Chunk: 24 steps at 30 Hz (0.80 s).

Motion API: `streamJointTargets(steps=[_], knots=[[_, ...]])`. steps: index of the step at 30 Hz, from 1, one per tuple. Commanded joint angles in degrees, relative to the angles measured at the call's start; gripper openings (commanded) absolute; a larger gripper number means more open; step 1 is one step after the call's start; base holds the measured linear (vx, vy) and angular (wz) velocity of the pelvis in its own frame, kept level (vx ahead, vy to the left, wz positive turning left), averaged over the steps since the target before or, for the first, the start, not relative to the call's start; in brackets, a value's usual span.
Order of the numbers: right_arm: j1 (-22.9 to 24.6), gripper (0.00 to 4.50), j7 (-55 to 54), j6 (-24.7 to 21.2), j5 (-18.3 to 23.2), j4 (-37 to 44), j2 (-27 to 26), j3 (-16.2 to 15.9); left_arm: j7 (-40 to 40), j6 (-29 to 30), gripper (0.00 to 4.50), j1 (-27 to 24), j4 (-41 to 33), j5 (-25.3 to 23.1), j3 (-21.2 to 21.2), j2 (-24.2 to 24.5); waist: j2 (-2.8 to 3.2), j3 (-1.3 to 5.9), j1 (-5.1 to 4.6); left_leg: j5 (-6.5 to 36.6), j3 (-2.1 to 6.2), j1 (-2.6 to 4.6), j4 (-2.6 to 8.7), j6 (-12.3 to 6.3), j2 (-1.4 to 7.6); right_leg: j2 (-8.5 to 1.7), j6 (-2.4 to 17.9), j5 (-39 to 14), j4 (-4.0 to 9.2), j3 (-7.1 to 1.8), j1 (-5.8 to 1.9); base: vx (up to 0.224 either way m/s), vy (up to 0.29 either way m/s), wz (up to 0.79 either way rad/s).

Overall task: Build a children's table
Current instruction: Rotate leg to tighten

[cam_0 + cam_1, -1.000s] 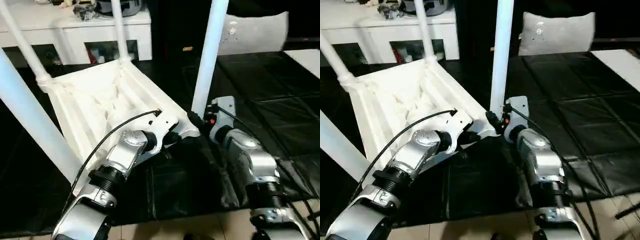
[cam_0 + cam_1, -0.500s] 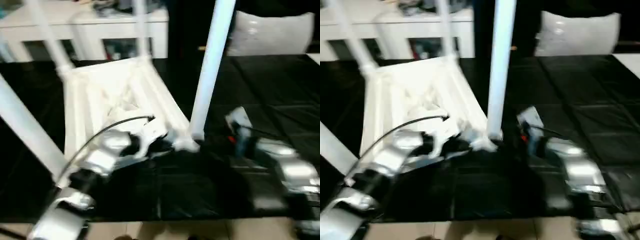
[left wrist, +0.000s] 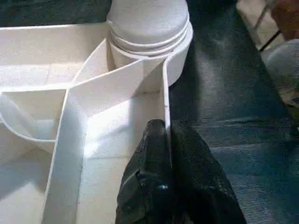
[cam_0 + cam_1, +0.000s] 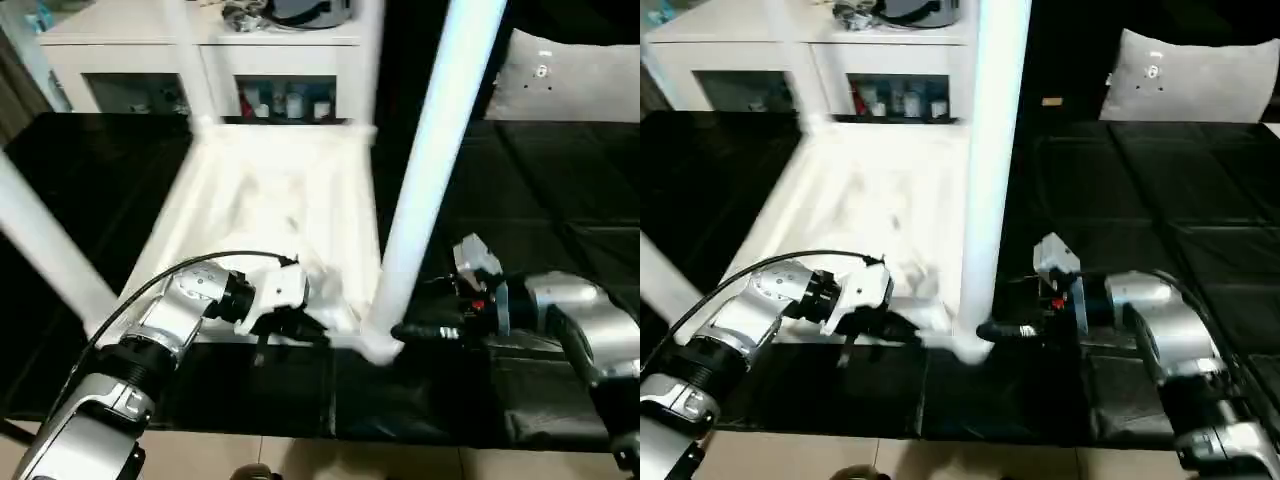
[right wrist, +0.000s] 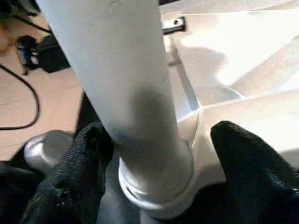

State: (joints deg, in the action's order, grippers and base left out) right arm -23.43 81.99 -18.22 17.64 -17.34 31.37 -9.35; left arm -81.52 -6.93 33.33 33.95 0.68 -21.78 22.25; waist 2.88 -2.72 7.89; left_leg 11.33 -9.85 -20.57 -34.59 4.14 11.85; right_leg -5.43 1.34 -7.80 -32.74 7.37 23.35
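Observation:
The children's table lies upside down on the black work table, its ribbed white underside [image 4: 280,190] facing up. Legs stand in its corner sockets; the nearest leg [image 4: 430,170] rises at the front right corner and another leg [image 4: 50,250] at the front left. My left gripper [image 4: 305,328] is shut on the thin front rim [image 3: 164,107] of the top, close to that corner socket [image 3: 149,32]. My right gripper [image 4: 405,332] comes in low from the right. Its fingers [image 5: 88,158] stand open on either side of the leg's base [image 5: 154,177].
The black-covered work table [image 4: 560,200] stretches to the right, with a white cushion [image 4: 570,80] at its far side. A white cabinet [image 4: 120,40] stands behind. The work table's front edge [image 4: 400,440] runs just below both grippers, with tan floor and cables [image 5: 18,107] beyond.
The camera has swung, so the whole picture shifted. My right gripper drew back from the leg, then came in low from the right around its base. My left gripper stays on the rim.

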Motion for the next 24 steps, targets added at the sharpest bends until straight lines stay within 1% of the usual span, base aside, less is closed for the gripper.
streamJointTargets(steps=[1, 2, 5, 7, 12, 13, 14, 16, 18, 19, 20, 21, 22, 23, 24], knots=[[-1.4, 3.26, 0.68, -0.14, 0.26, -1.1, -0.51, -0.27, -2.63, -1.79, 0.0, 1.44, -1.91, 1.01, -0.78, -0.38, -1.09, 4.16, -0.7, 10.07, 0.02, 0.27, 3.95, -4.06, 1.55, -3.42, 8.23, -22.01, 3.65, -2.87, -3.41, 0.0, 0.0, 0.0], [-1.67, 3.04, 0.93, -0.41, 0.28, -1.58, -0.86, -0.52, -2.58, -1.92, 0.0, 1.58, -1.5, 1.13, -0.59, -0.61, -1.08, 4.15, -0.67, 10.32, 0.0, 0.38, 3.94, -3.78, 1.48, -3.41, 7.76, -23.3, 3.8, -2.89, -3.34, 0.0, 0.0, 0.0], [-1.93, 2.82, 2.13, -0.7, 0.61, -1.84, -1.36, -1.21, -2.27, -2.55, 0.0, 1.98, -0.3, 0.98, -0.53, -0.91, -1.19, 4.05, -0.67, 10.82, -0.04, 0.58, 3.94, -3.49, 1.35, -3.29, 6.57, -25.88, 4.16, -2.88, -3.2, 0.0, 0.0, 0.0], [-2.02, 2.61, 2.55, -1.04, 1.01, -1.82, -1.31, -1.44, -2.3, -2.72, 0.0, 2.03, -0.09, 0.94, -0.46, -0.86, -1.2, 4.06, -0.68, 10.78, -0.02, 0.56, 3.96, -3.49, 1.38, -3.25, 6.36, -25.94, 4.16, -2.88, -3.19, 0.0, 0.0, 0.0], [-1.96, 2.18, 3.16, -1.25, 1.22, -1.84, -1.55, -1.65, -2.25, -2.96, 0.0, 2.15, 0.39, 0.76, -0.23, -0.74, -1.23, 4.19, -0.62, 9.98, -0.02, 0.52, 3.95, -3.68, 1.48, -3.2, 7.07, -23.94, 3.86, -3.0, -3.18, 0.0, 0.0, 0.0], [-1.9, 2.13, 3.23, -1.3, 1.2, -1.8, -1.65, -1.66, -2.17, -2.94, 0.0, 2.14, 0.42, 0.75, -0.18, -0.76, -1.21, 4.16, -0.62, 10.0, 0.0, 0.5, 3.98, -3.68, 1.49, -3.21, 7.11, -23.95, 3.84, -3.0, -3.18, 0.0, 0.0, 0.0], [-1.7, 2.13, 3.36, -1.84, 1.49, -1.57, -1.78, -1.63, -2.03, -2.83, 0.0, 2.09, 0.42, 0.8, -0.07, -0.82, -1.33, 4.12, -0.66, 10.17, -0.07, 0.52, 3.95, -3.68, 1.42, -3.19, 6.96, -24.46, 3.95, -2.95, -3.17, 0.0, 0.0, 0.0], [-1.5, 2.06, 3.29, -2.36, 1.78, -1.3, -1.91, -1.55, -1.8, -2.79, 0.0, 2.05, 0.5, 0.92, 0.1, -0.91, -1.3, 4.1, -0.63, 10.07, -0.06, 0.5, 3.95, -3.66, 1.38, -3.19, 6.73, -24.96, 3.99, -2.96, -3.17, 0.0, 0.0, 0.0], [-0.52, 2.04, 0.67, -5.45, 3.32, 0.5, -2.97, -0.7, -0.03, -1.71, 0.0, 1.73, 0.54, 1.47, 1.15, -1.49, -1.24, 4.09, -0.62, 9.92, -0.06, 0.52, 3.94, -3.55, 1.32, -3.17, 6.32, -25.61, 4.09, -2.93, -3.17, 0.0, 0.0, 0.0], [-0.52, 2.04, 0.67, -5.45, 3.32, 0.5, -2.97, -0.7, -0.03, -1.71, 0.0, 1.73, 0.54, 1.47, 1.15, -1.49, -1.25, 4.06, -0.65, 9.89, -0.07, 0.49, 3.97, -3.54, 1.34, -3.15, 6.21, -25.65, 4.15, -2.94, -3.18, 0.0, 0.0, 0.0], [0.1, 2.04, -4.41, -8.77, 3.97, 2.01, -4.83, 0.5, 2.29, 0.18, 0.0, 1.52, 0.13, 1.67, 1.96, -2.3, -1.23, 4.07, -0.68, 10.26, -0.02, 0.52, 3.96, -3.4, 1.31, -3.19, 6.02, -26.24, 4.19, -2.87, -3.15, 0.0, 0.0, 0.0], [0.29, 2.04, -7.49, -9.76, 3.64, 2.46, -5.9, 1.06, 3.62, 1.88, 0.0, 1.35, -0.31, 1.76, 2.33, -2.76, -1.21, 3.96, -0.67, 10.44, -0.02, 0.7, 4.03, -3.07, 1.34, -3.11, 5.77, -26.65, 4.31, -2.89, -2.96, 0.0, 0.0, 0.0], [0.29, 2.04, -7.49, -9.76, 3.64, 2.46, -5.9, 1.06, 3.62, 1.88, 0.0, 1.35, -0.31, 1.76, 2.33, -2.76, -1.19, 3.86, -0.9, 10.74, -0.03, 0.61, 4.07, -2.71, 1.29, -3.03, 5.56, -27.21, 4.3, -2.89, -2.99, 0.0, 0.0, 0.0], [0.39, 2.04, -12.55, -10.32, 2.29, 2.75, -7.65, 1.7, 6.34, 4.59, 0.0, 1.17, -1.03, 1.65, 2.93, -3.63, -1.27, 3.78, -1.14, 11.97, -0.02, 0.71, 4.02, -2.24, 0.99, -3.1, 4.6, -29.87, 4.7, -2.55, -2.98, 0.0, 0.0, 0.0], [0.3, 2.04, -19.11, -11.24, 0.62, 2.82, -10.1, 2.68, 9.49, 7.87, 0.0, 0.9, -2.08, 2.04, 3.86, -5.09, -1.24, 3.51, -1.69, 12.92, -0.08, 0.88, 3.99, -1.54, 0.77, -2.95, 3.65, -32.12, 5.16, -2.41, -2.7, 0.0, 0.0, 0.0]])
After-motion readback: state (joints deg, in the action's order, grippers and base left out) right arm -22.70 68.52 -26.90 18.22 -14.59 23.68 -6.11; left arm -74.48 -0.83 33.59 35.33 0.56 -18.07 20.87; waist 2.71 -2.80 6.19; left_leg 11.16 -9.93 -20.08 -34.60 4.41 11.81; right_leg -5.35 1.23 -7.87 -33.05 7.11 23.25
